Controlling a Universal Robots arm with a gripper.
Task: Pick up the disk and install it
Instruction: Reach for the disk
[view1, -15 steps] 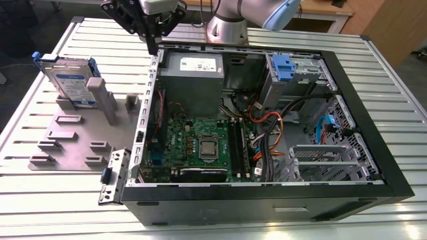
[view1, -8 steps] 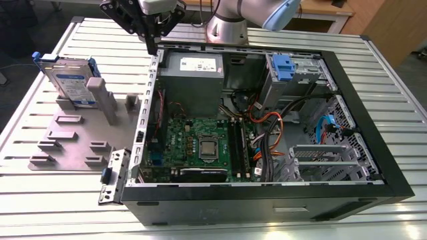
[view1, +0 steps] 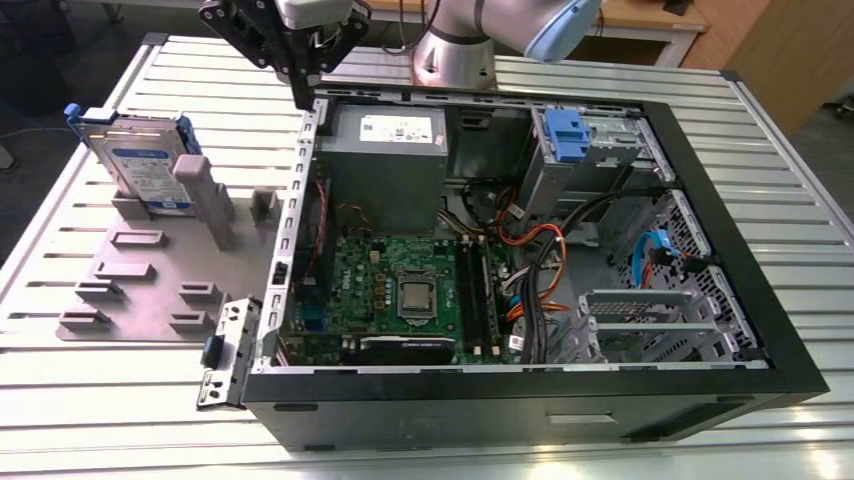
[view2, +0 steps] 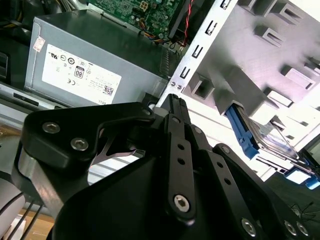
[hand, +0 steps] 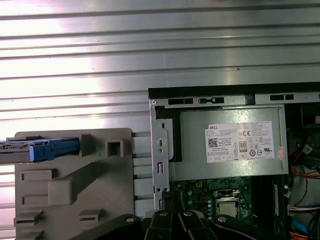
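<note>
Silver disk (view1: 139, 162) upright in grey rack (view1: 140, 292), apart frm pincer (view1: 304, 97), clenched on nothing.

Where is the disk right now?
The disk stands on edge in the grey holder fixture at the exterior view's left, on the slatted table just outside the open computer case.

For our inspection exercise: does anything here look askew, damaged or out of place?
Nothing stands out. The silver rectangular hard drive with blue rails stands on edge in the grey plastic holder, beside the open black computer case. The black gripper hangs near the case's corner.
</note>
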